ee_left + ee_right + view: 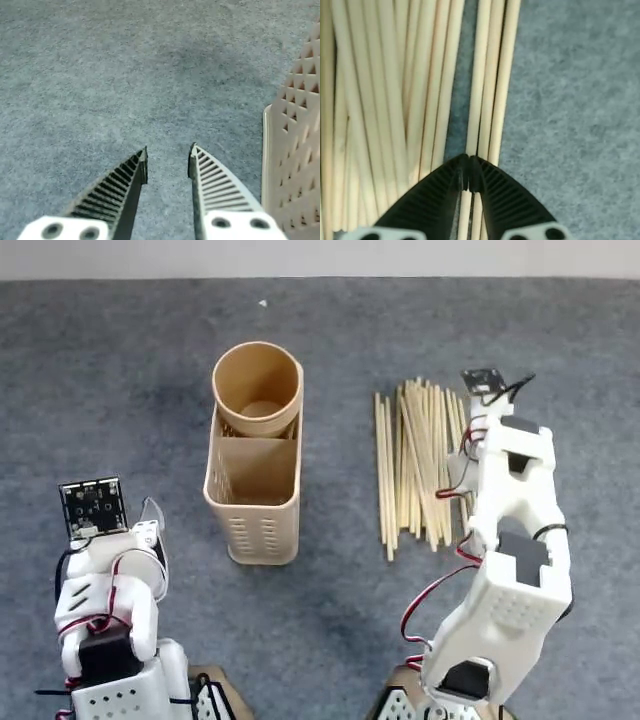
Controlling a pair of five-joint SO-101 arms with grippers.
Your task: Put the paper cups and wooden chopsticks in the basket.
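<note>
A beige slotted basket (251, 502) stands mid-table with a paper cup (257, 388) upright in its far compartment. To its right lies a pile of wooden chopsticks (415, 465), running lengthwise away from the arms. My right arm (510, 530) reaches over the pile's right side. In the right wrist view, the right gripper (469, 161) is shut, its tips meeting right over the chopsticks (395, 100); I cannot tell whether a stick is pinched. My left gripper (168, 150) is open and empty above the carpet, with the basket's wall (295, 150) just beside it.
Grey carpet (120, 370) covers the table. The left arm (105, 580) sits near the front left corner, left of the basket. Open carpet lies between the basket and the chopsticks and along the far edge.
</note>
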